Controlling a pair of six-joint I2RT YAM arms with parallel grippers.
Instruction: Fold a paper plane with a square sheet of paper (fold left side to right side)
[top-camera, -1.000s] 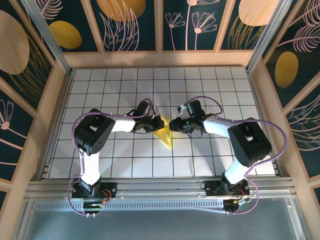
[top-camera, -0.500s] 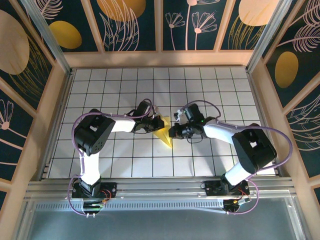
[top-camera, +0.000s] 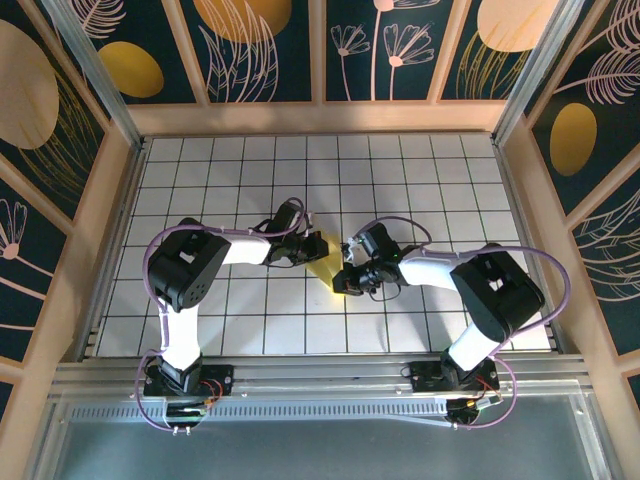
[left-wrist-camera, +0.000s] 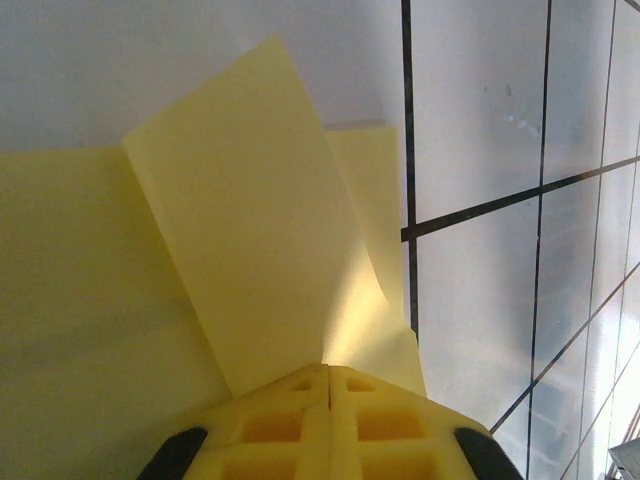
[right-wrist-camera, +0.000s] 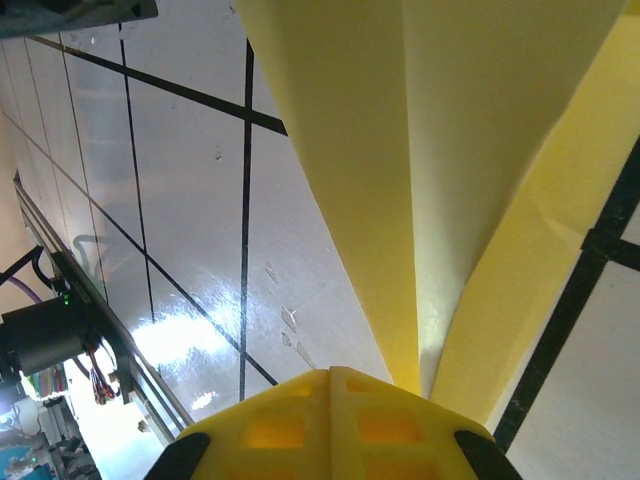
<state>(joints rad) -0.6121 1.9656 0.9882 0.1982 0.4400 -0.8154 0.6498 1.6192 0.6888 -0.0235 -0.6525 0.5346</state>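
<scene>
Top external — left gripper (left-wrist-camera: 330, 372) and right gripper (right-wrist-camera: 330, 374) pinch paper plane (top-camera: 325, 263).

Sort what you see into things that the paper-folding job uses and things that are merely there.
Job in hand: part-folded yellow paper plane; left gripper and right gripper, both shut on it.
Merely there: white grid table; flower-patterned walls.

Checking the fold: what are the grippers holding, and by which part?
Both seem shut on the paper plane: left gripper at its wide far end, right gripper near its pointed tip.
</scene>
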